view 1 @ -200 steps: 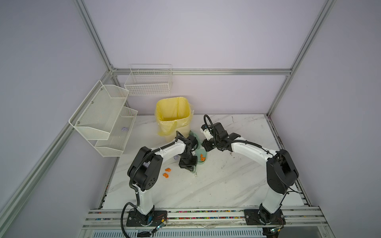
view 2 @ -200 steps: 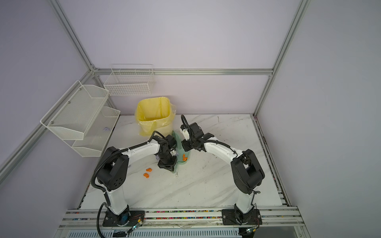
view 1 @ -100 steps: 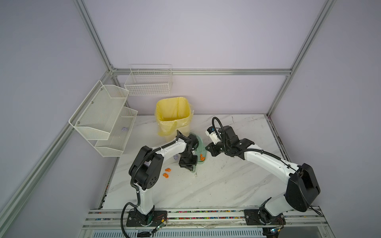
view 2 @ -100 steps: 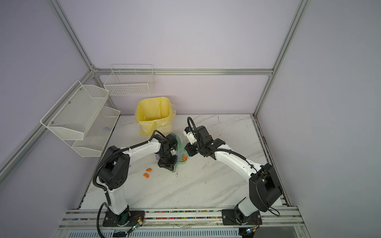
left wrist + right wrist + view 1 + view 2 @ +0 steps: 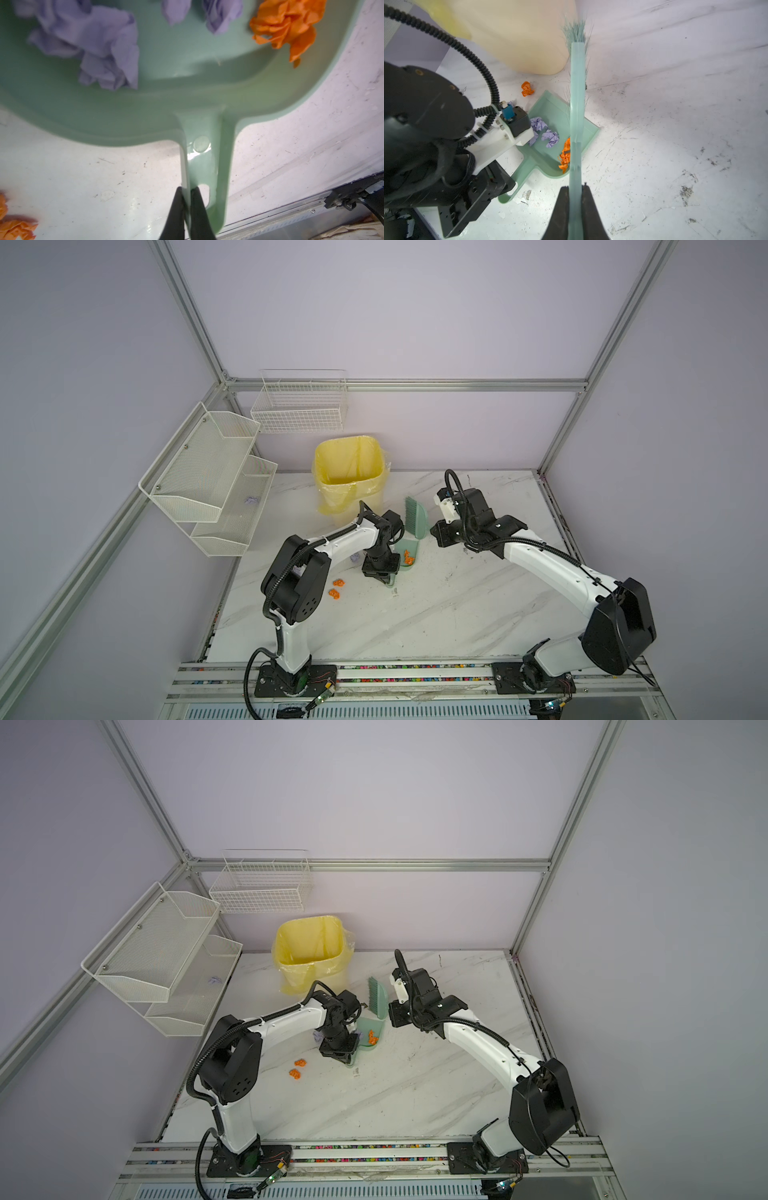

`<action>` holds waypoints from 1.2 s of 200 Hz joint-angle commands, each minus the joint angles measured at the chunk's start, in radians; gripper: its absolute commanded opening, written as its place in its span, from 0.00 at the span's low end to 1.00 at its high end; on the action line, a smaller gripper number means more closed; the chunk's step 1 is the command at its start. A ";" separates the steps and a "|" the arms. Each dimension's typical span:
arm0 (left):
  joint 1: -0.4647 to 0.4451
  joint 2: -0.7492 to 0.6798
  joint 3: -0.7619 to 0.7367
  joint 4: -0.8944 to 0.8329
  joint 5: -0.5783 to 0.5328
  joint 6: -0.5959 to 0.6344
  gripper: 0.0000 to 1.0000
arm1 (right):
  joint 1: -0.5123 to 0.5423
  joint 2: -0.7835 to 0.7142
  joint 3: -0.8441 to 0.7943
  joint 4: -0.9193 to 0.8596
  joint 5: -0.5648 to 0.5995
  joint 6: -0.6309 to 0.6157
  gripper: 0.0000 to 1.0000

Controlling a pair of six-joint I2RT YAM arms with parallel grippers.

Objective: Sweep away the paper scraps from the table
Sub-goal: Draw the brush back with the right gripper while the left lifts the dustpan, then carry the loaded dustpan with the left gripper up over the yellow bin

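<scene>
In the left wrist view the green dustpan (image 5: 187, 99) runs past the frame edges. The lilac scraps (image 5: 99, 47) in it are blurred, and some are cropped. Only the fingertips of the left claw (image 5: 187, 191) show. The right claw (image 5: 574, 188) is likewise cropped in the right wrist view, where the brush (image 5: 577, 104) covers part of an orange scrap (image 5: 564, 158) and the left arm (image 5: 425, 124) hides one side of the dustpan. In both top views that arm's wrist hides most of the dustpan. At the left of the frame, a pale speck (image 5: 251, 500) in the lower mesh shelf (image 5: 232, 531) is too small to identify.
</scene>
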 commanded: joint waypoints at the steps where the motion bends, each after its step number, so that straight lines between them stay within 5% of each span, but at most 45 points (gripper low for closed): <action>1: -0.013 -0.065 0.086 -0.019 -0.014 -0.014 0.00 | -0.020 -0.053 0.039 -0.018 0.042 0.020 0.00; 139: -0.078 -0.144 0.240 -0.070 -0.247 -0.040 0.00 | -0.067 -0.175 0.042 -0.016 0.211 0.058 0.00; 240: -0.068 -0.089 0.510 -0.108 -0.070 -0.057 0.00 | -0.122 -0.171 0.019 -0.021 0.240 0.075 0.00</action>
